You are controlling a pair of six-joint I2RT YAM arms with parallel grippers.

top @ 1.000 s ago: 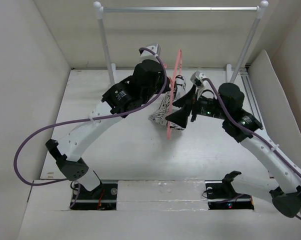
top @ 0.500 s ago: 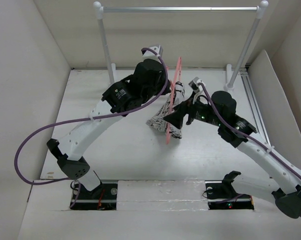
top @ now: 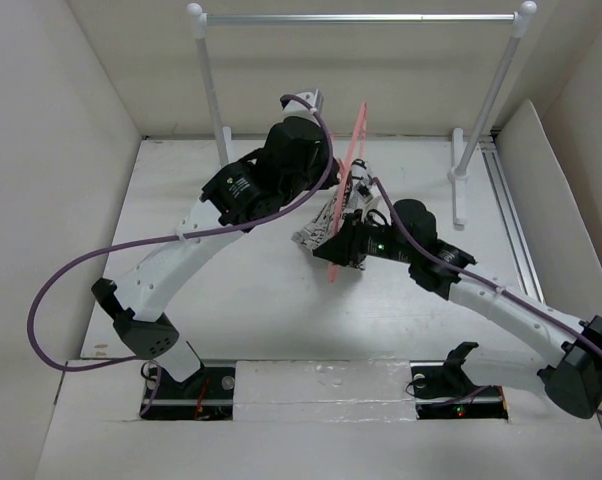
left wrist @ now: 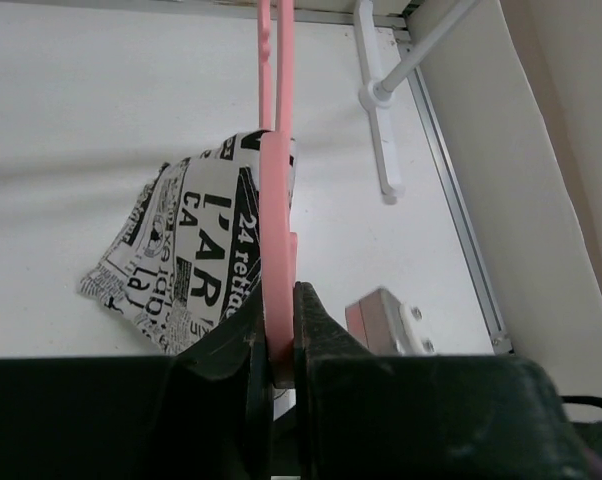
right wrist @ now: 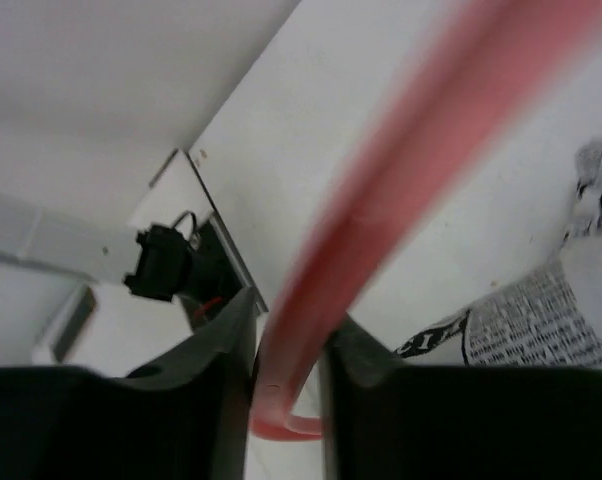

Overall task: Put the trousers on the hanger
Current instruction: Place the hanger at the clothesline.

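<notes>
Pink hanger (left wrist: 273, 230) held on edge above the table (top: 261, 300), judged so that the cloth can drape from its bar. The left gripper (left wrist: 278, 335) is clenched on the frame. The right gripper (right wrist: 286, 350) straddles the bar, jaws close on both sides, but a firm pinch cannot be told. Trousers (left wrist: 181, 260) bunch against the hanger just beyond the left gripper, mostly on its left, and near the right gripper.

You are looking at the hanger (top: 355, 140) standing on edge over the middle of the table (top: 231, 290); the trousers (top: 316, 235) are hanging from it above the table, mostly on its left, and the rail (top: 361, 17) is standing behind both.
</notes>
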